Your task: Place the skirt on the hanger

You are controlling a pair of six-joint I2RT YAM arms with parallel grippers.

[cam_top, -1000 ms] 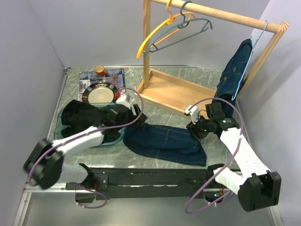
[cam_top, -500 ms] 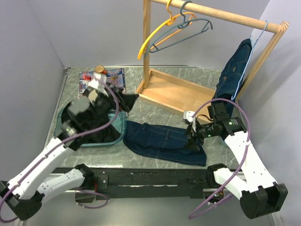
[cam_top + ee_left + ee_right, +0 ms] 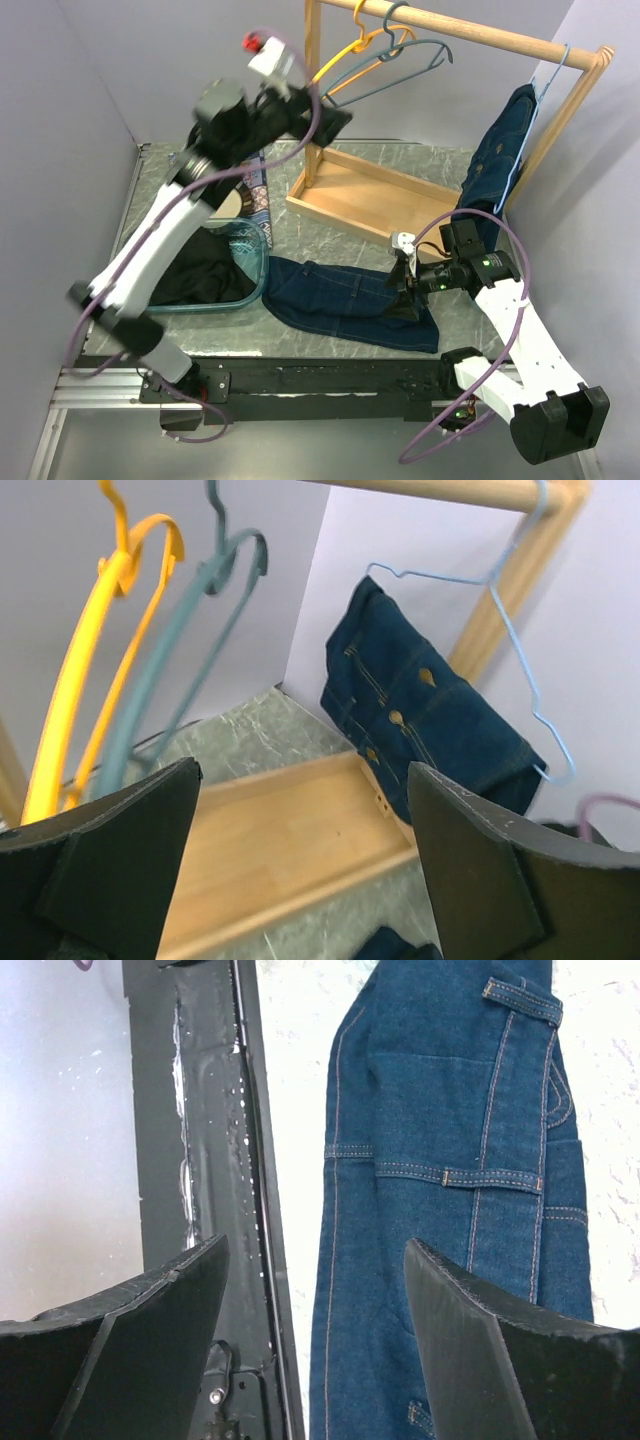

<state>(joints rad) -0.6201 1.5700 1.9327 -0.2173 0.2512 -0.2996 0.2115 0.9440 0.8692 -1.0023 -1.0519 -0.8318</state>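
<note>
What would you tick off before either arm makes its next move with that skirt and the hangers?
1. Left gripper open and empty: ok.
2. Hanger between its fingers: not ok; yellow hanger and teal hanger hang off to one side.
3. Right gripper open and empty: ok.
4. Right gripper above the skirt: ok, over its edge.
5. Skirt lying flat on the table: ok.
6. Which hanger the left gripper is aiming for: cannot tell.

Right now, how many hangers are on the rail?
3. A yellow hanger and a grey-blue hanger hang together near the left end of the rail. A light blue wire hanger at the right end carries a denim garment. None seem hidden.
</note>
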